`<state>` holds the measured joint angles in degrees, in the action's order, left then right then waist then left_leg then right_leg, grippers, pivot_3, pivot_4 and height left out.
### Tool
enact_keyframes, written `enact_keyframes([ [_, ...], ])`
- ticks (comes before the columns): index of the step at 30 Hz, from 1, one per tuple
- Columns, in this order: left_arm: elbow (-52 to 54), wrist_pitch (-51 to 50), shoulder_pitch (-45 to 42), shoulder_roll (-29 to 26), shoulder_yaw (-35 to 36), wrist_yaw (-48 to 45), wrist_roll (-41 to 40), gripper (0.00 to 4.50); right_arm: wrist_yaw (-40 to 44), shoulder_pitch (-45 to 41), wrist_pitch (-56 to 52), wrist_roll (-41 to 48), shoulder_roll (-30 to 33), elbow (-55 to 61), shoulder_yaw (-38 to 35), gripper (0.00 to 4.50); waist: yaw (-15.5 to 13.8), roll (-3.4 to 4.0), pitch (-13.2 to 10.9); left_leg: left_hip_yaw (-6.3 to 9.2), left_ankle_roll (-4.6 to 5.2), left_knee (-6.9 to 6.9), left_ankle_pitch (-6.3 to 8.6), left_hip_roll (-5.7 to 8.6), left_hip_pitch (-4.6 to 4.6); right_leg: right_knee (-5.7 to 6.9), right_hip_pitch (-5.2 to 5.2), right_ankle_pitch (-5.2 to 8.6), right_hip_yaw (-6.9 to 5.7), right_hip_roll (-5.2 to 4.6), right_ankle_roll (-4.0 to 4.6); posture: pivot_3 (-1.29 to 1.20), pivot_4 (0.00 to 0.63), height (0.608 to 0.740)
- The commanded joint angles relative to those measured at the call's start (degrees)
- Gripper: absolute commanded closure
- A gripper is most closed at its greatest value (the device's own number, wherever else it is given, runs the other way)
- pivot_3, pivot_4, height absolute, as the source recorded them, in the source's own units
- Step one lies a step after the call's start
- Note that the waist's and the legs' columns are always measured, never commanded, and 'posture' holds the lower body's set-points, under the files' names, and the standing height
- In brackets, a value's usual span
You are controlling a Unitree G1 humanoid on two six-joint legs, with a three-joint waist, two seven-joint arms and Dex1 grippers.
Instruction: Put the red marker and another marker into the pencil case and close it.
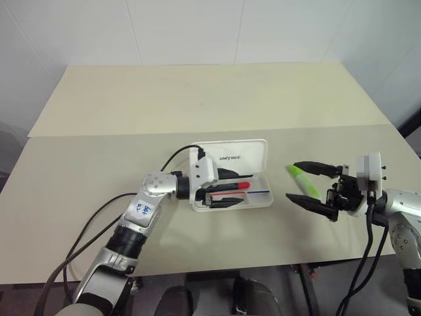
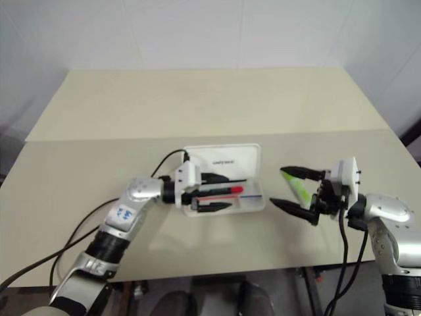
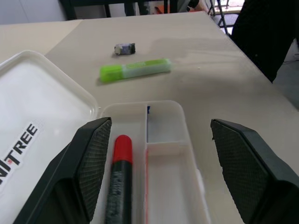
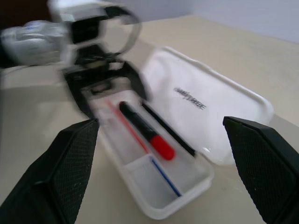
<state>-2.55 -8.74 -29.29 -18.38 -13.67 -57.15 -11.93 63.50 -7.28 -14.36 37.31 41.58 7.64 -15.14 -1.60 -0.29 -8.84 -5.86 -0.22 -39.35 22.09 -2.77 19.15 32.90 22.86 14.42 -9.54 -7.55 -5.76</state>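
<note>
The white pencil case lies open on the table with its lid flat behind the tray. The red marker lies in the tray, close beside one finger of my left gripper. That gripper is open and straddles the tray's left end, gripping nothing. The lime-green marker lies on the table right of the case. My right gripper hovers by it, open and empty, pointing toward the case.
A small dark grey clip-like bit sits on the table just beyond the green marker. A seam crosses the tabletop behind the case. The table's front edge runs close below my arms.
</note>
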Motion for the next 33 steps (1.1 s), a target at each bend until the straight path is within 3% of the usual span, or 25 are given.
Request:
enact_keyframes([
  [1,6.92,-1.43,1.96,-1.48,3.24,-1.17,-5.13,0.85,-13.25,3.98,-3.64,-4.31,-2.31,5.08,-2.59,0.00,-0.02,0.00,0.00,0.02,0.00,-0.01,0.00,0.00,0.00,0.02,0.00,0.00,0.00,0.00,0.00,0.00,0.150,0.740],
  [8,14.34,-4.60,5.95,-8.66,10.56,-4.75,-13.54,0.85,-29.73,11.09,-5.68,-13.19,-9.36,8.92,-0.93,0.00,0.28,0.05,0.00,0.04,-0.01,0.03,0.00,-0.02,-0.02,0.03,0.00,0.01,0.07,0.02,0.02,0.00,0.150,0.740],
  [19,14.66,-7.31,6.92,-17.63,20.39,-5.82,-19.03,0.85,-35.30,10.92,0.21,-19.03,-16.43,0.05,-0.03,0.00,0.42,0.06,0.02,0.07,0.00,0.12,0.00,0.01,-0.06,0.04,0.03,0.03,0.21,0.07,0.04,0.00,0.150,0.740],
  [23,15.19,-7.54,8.50,-19.40,21.83,-6.23,-19.71,0.85,-34.14,8.52,1.32,-16.76,-18.39,-6.35,-1.05,0.00,0.78,-0.06,0.08,0.06,0.00,0.14,0.00,0.03,-0.07,0.02,0.03,0.03,0.24,0.07,0.04,0.00,0.150,0.740],
  [27,15.16,-7.24,9.50,-20.17,22.48,-6.42,-19.69,0.81,-29.58,7.20,4.10,-16.11,-17.67,-10.22,0.02,1.00,1.49,-0.15,0.14,0.03,0.00,0.12,0.00,0.06,-0.15,0.05,-0.05,0.02,0.35,0.05,0.03,0.00,0.150,0.740],
  [33,16.11,-7.01,10.54,-20.11,22.93,-5.72,-19.48,0.81,-26.48,6.33,7.60,-17.27,-16.88,-13.46,0.78,3.30,1.79,-0.15,0.14,0.14,-0.05,0.23,-0.02,-0.08,-0.28,0.16,-0.06,0.10,0.33,0.19,0.17,0.00,0.150,0.740],
])
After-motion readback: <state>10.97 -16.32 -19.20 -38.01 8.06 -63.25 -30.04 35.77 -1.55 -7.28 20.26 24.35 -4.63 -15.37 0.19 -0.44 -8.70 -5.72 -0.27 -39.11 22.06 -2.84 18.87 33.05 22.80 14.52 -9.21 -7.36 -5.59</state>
